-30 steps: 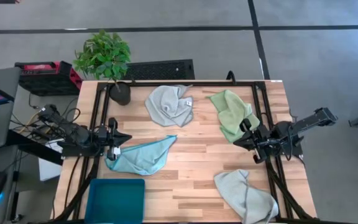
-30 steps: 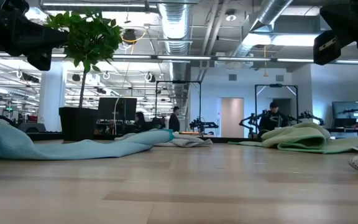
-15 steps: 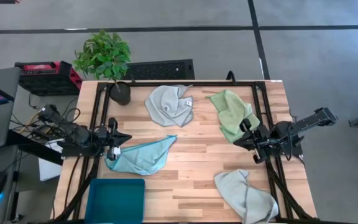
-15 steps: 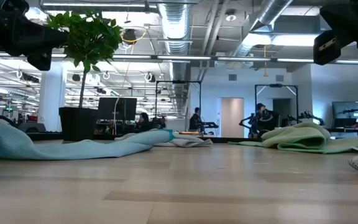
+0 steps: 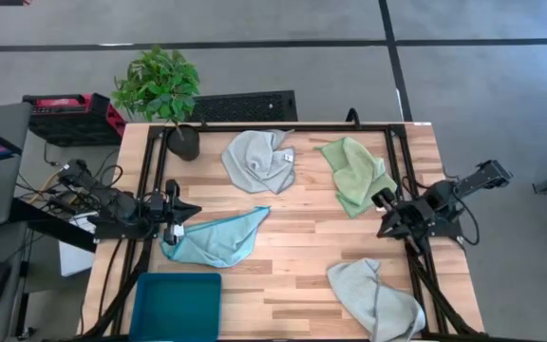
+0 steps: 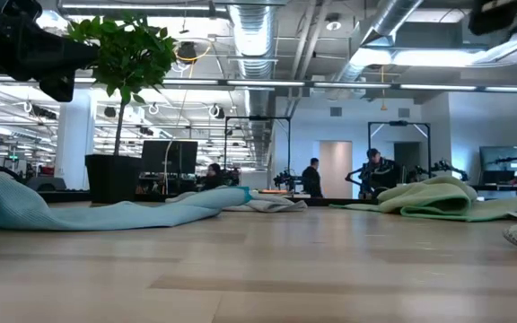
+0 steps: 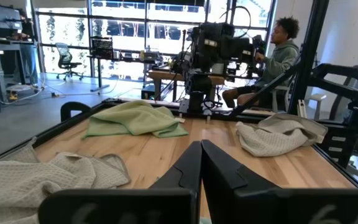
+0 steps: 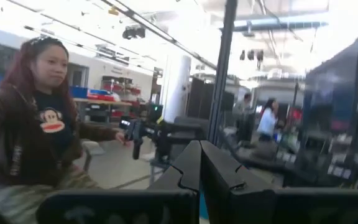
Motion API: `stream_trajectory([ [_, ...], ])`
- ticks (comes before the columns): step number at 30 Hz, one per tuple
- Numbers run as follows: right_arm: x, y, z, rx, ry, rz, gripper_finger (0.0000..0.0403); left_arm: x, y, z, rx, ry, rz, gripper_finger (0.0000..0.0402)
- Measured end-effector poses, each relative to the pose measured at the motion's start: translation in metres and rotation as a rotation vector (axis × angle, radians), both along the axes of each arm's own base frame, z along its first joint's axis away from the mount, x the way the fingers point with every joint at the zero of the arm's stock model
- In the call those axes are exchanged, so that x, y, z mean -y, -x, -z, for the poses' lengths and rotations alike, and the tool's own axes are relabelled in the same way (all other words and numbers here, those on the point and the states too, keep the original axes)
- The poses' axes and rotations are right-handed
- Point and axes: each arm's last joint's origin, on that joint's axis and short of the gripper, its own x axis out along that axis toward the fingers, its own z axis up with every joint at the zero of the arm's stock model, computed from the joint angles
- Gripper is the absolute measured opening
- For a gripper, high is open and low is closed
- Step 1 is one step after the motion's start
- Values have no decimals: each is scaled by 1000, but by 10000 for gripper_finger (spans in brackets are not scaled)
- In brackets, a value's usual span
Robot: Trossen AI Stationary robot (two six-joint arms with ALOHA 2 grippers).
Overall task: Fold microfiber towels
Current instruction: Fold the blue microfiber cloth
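On the wooden worktop (image 5: 292,256) lie four soft towels, all crumpled and none folded yet. The light blue towel (image 5: 215,237) is at the left side, just beside the left gripper (image 5: 190,211), stretched out with one pointy corner. The light green towel (image 5: 353,174) is at the far right, bunched in a heap. One pale grey towel (image 5: 259,159) sits at the far middle and shows a small white tag (image 5: 288,156). The other pale grey towel (image 5: 376,296) is at the near right corner.

The left gripper waits at the left edge with its jaws clenched on nothing. The right gripper (image 5: 386,217) hangs at the right edge, between the green towel and the near grey one, lifted off the wood. Its jaws are pressed together too, and hold nothing.

I think the job is just starting. To do it well, a gripper should open first, then pinch one corner of the closest towel, right at the edge. The cloth is thin and floppy, so it will droop and slide. It looks best to lay it flat first, then bring corner to corner slowly.

A teal bin (image 5: 176,306) with flat walls sits at the near left. A leafy plant (image 5: 160,87) in a dark pot stands at the far left.
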Motion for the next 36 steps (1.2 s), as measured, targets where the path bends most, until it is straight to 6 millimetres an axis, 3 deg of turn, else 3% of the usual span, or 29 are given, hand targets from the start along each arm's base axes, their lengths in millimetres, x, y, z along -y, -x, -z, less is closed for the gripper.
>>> stream_trajectory([
  [3, 0, 2, -9, 24, 52, 10, 31, 0, 0, 0, 0, 0, 0, 0],
  [18, 2, 0, -57, -255, 156, 107, 31, 0, 0, 0, 0, 0, 0, 0],
  [29, -15, -38, -96, -395, 158, 146, 31, 0, 0, -1, 14, 82, 4, 0],
  [36, -30, -67, -115, -408, 99, 136, 31, 1, 2, -12, 9, -38, 93, 0],
])
